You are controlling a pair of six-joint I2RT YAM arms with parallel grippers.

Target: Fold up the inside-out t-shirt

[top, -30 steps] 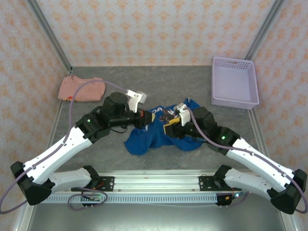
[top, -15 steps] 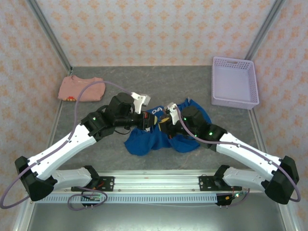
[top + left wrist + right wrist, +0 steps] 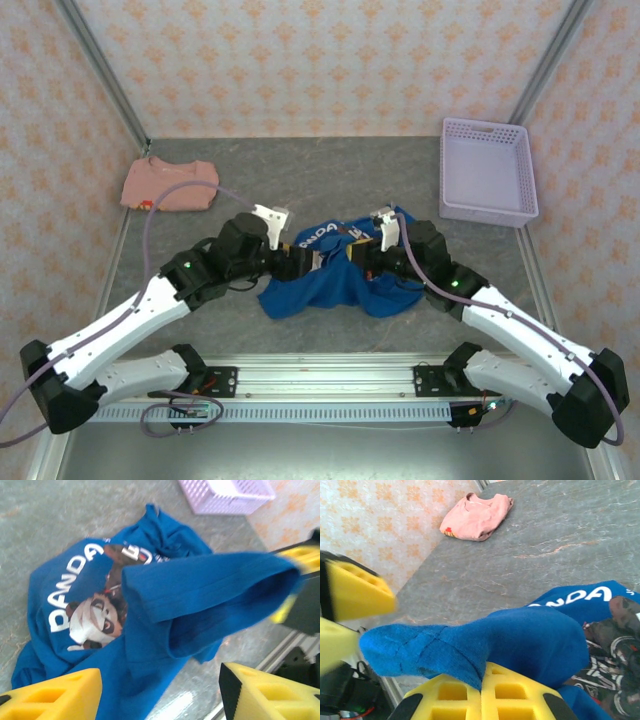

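Note:
The royal-blue t-shirt [image 3: 330,287] lies bunched at the table's middle, and its panda print and white lettering [image 3: 75,587] show in the left wrist view. My right gripper [image 3: 482,674] is shut on a sleeve-like fold of the shirt [image 3: 470,645] and holds it stretched out above the table. In the top view the right gripper [image 3: 352,256] sits over the shirt's upper edge. My left gripper [image 3: 159,687] is open wide, with its yellow fingers [image 3: 55,695] on either side of the blue cloth below the stretched fold. The left gripper [image 3: 303,262] faces the right one closely.
A salmon-pink shirt [image 3: 170,185] lies folded at the back left [image 3: 477,515]. A lilac plastic basket [image 3: 487,170] stands at the back right [image 3: 225,497]. The metal rail [image 3: 320,385] runs along the near edge, just in front of the blue cloth.
The two grippers, close together over the shirt before, have drawn slightly apart. The left arm has dropped lower and the white lettering now shows more.

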